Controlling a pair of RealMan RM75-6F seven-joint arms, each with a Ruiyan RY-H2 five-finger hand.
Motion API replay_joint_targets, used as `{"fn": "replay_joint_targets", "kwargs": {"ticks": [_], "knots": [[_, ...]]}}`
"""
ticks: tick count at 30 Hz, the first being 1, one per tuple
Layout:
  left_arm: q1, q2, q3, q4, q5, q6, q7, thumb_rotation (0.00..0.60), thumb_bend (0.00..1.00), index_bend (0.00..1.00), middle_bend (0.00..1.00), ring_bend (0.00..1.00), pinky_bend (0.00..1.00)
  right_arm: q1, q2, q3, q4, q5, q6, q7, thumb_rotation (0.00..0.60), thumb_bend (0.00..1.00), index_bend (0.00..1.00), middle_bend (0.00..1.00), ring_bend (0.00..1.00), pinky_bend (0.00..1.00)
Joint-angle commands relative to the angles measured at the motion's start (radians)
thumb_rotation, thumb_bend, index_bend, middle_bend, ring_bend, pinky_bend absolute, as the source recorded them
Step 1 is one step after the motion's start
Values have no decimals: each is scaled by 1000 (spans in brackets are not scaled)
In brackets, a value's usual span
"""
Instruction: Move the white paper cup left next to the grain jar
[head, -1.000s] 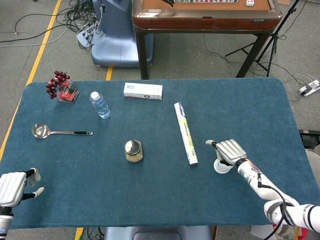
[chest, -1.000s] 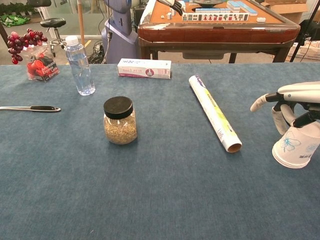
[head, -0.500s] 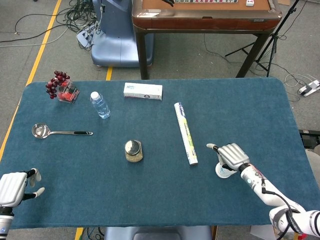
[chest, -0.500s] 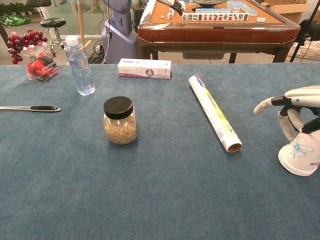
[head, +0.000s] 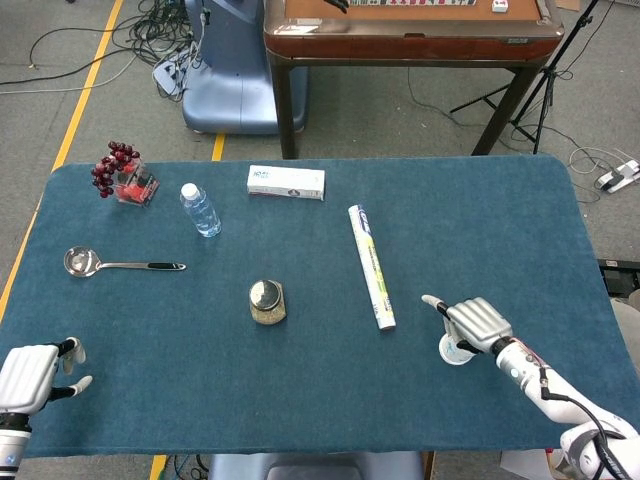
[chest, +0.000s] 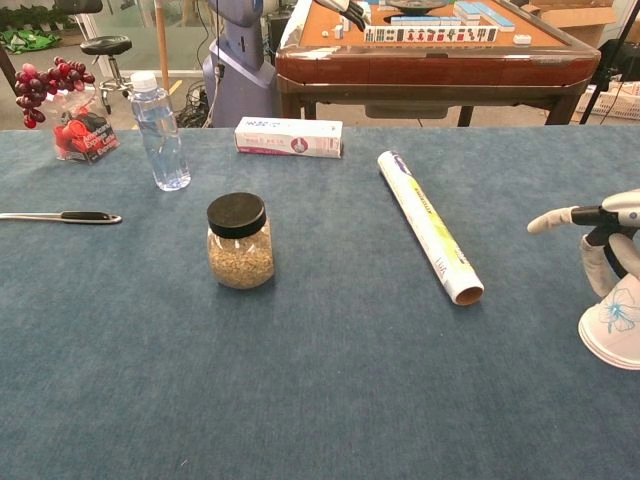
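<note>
The white paper cup (chest: 616, 322), printed with a blue motif, sits inverted and flat on its rim on the tabletop's right part. The grain jar (chest: 239, 241), black-lidded, stands upright well apart, mid-table.

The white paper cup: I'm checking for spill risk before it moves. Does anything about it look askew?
Yes. The white paper cup is upside down, wide rim on the table, under the right hand that grips it. Nothing looks spilled.
</note>
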Motion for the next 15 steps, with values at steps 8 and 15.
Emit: {"fn": "replay_joint_targets", "kwargs": {"ticks": [8,15], "knots": [[-1,-2,0,2,-3,-3,0,600,90,581,669,647,828,-65,-25,30,51,-37,156,-2,600,820,0,227,271,373],[-2,-3,1,2,-5,-6,1,600,90,581,669,647,828,-116,-30,48,74,-55,271,-25,600,510,0,154,187,373]]}}
